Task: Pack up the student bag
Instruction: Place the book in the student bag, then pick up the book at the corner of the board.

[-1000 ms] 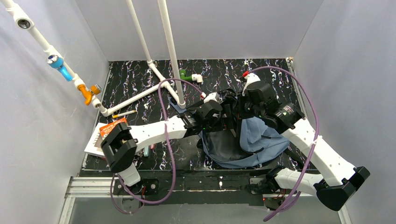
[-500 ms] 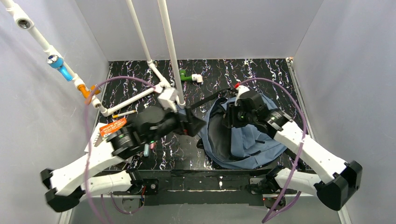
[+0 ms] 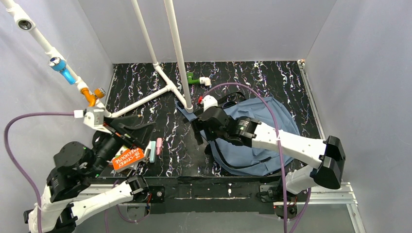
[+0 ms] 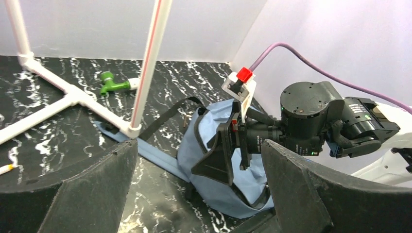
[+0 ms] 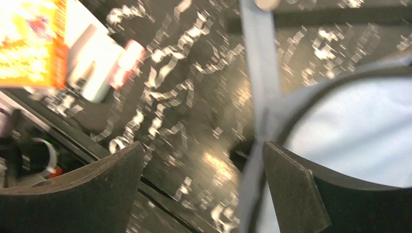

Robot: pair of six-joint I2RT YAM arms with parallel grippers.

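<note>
The student bag (image 3: 252, 162), slate-blue with black straps, lies flattened on the black marbled table right of centre. My right gripper (image 3: 198, 131) hangs open at the bag's left edge with nothing between its fingers. The blurred right wrist view shows the gripper (image 5: 201, 194) over the table, with blue bag fabric (image 5: 359, 126) and a strap (image 5: 257, 73) beside its right finger. My left gripper (image 3: 133, 133) is open and empty at the far left, above an orange book (image 3: 127, 158). Its wrist view shows the gripper (image 4: 199, 194) facing the bag (image 4: 201, 136) and the right gripper (image 4: 231, 158).
A white pipe frame (image 3: 170, 90) stands at the back left with a green fitting (image 3: 193, 77) behind it. A pink marker (image 3: 159, 145) and a teal one (image 3: 152, 153) lie beside the orange book. Grey walls close in on three sides.
The left arm swung away from the bag to the far left, over the orange book. The right gripper opened and moved left to the bag's edge. The bag dropped and lies flatter.
</note>
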